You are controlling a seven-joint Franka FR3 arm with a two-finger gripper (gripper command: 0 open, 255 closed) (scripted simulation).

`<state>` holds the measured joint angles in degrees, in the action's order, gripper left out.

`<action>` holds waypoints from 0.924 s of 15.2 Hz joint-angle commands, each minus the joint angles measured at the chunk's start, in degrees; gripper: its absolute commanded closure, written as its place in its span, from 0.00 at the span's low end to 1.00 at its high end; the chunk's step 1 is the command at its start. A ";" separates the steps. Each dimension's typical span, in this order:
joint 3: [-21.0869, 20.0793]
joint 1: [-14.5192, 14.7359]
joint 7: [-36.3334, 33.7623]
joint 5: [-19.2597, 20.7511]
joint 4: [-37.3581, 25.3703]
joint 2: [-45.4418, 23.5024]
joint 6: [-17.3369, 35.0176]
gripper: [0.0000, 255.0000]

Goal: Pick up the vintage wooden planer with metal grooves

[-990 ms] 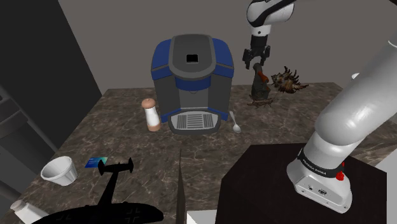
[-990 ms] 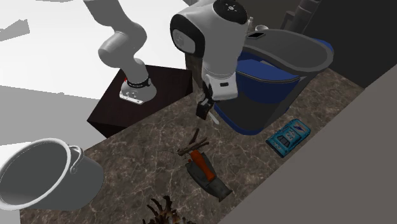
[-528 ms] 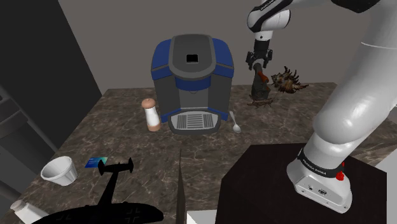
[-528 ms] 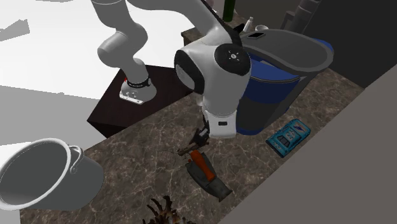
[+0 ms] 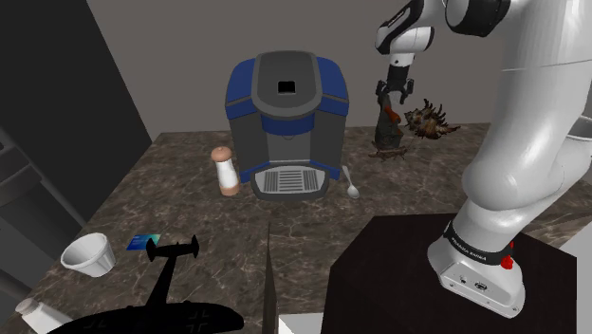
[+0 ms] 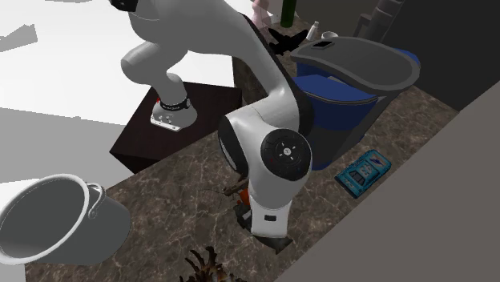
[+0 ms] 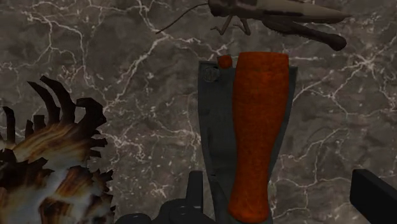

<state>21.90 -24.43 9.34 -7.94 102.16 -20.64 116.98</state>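
- Directly under the gripper [image 7: 277,177] lies the planer [image 7: 257,133], a reddish-brown wooden body on a dark grey base, flat on the marbled worktop [image 7: 95,57].
- Its fingers stand apart and clasp nothing. The planer's near end sits between them, closer to one finger than to the other.
- The planer's long axis runs crosswise to the line between the fingers, so they would close on its narrow sides.
- On the worktop, the planer is towards the back, to the shoulder view's right of the blue coffee machine [image 5: 285,104].
- A spiky shell [image 7: 51,165] lies just beside it, and a thin insect figure [image 7: 280,16] lies off one end.
- Likely next comes a straight descent, with a slight sideways shift to centre the planer.
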 commanded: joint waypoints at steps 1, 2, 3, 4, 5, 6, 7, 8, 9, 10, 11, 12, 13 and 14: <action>-0.03 -0.88 0.26 -1.08 -1.53 -2.36 0.54 0.00; -0.12 -0.93 0.36 -1.24 -1.23 -2.71 1.17 0.00; -0.20 -0.98 0.46 -1.41 -0.94 -3.07 1.79 0.00; -0.28 -1.03 0.57 -1.58 -0.67 -3.44 2.41 0.00; -0.37 -1.09 0.67 -1.75 -0.40 -3.82 3.03 0.00; -0.46 -1.15 0.78 -1.93 -0.15 -4.21 3.64 0.00; -0.55 -1.21 0.89 -2.11 0.08 -4.60 4.25 0.00; -0.61 -1.24 0.95 -2.22 0.23 -4.82 4.60 0.00; -0.61 -1.24 0.95 -2.22 0.21 -4.83 4.60 0.00; -0.60 -1.29 1.01 -2.24 0.16 -4.88 4.59 1.00; -0.61 -1.29 1.01 -2.25 0.19 -4.91 4.64 1.00; -0.61 -1.30 1.02 -2.25 0.17 -4.92 4.64 1.00; -0.60 -1.31 1.03 -2.25 0.14 -4.93 4.62 1.00; -0.61 -1.32 1.04 -2.26 0.11 -4.96 4.62 1.00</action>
<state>21.29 -25.74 10.37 -10.20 102.29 -25.51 121.53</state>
